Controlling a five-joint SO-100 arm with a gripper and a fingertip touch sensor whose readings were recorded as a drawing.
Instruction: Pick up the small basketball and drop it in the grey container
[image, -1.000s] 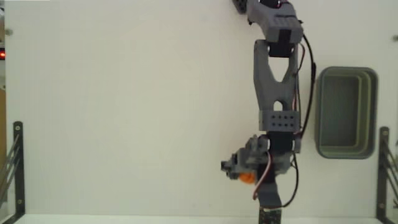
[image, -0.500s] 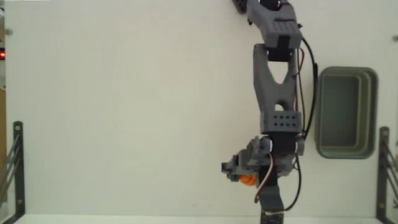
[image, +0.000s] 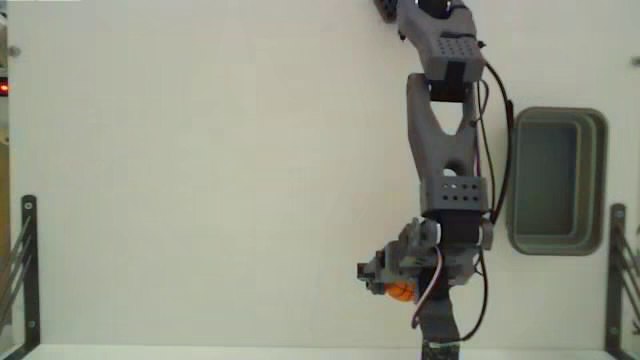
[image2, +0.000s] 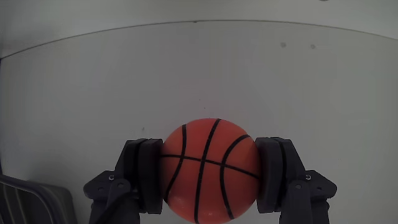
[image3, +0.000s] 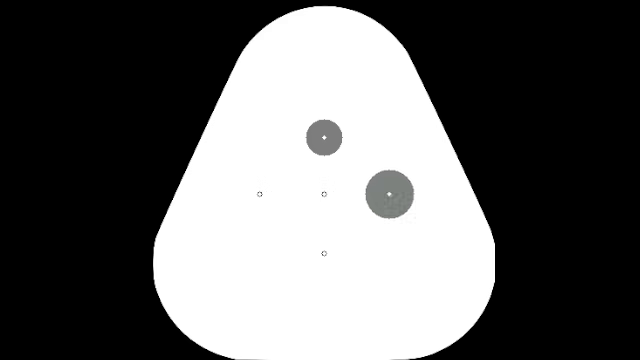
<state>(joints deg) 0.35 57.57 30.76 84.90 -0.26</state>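
You had the gripper (image2: 210, 176) pinching the small basketball (image2: 210, 169), one jaw pressed on each flank at its widest, so the grip looked centred and secure. The grey container (image: 556, 180) sat well apart from the jaws. In the fixed view the arm hid most of the ball; whether it cleared the table (image: 200, 180) was unclear.

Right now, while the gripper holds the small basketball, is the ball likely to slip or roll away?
The small basketball is round and smooth-looking, so it would probably roll if released on the flat table. The gripper presses it from both sides near its widest part, so the hold looks fairly secure. It appears light for its size.
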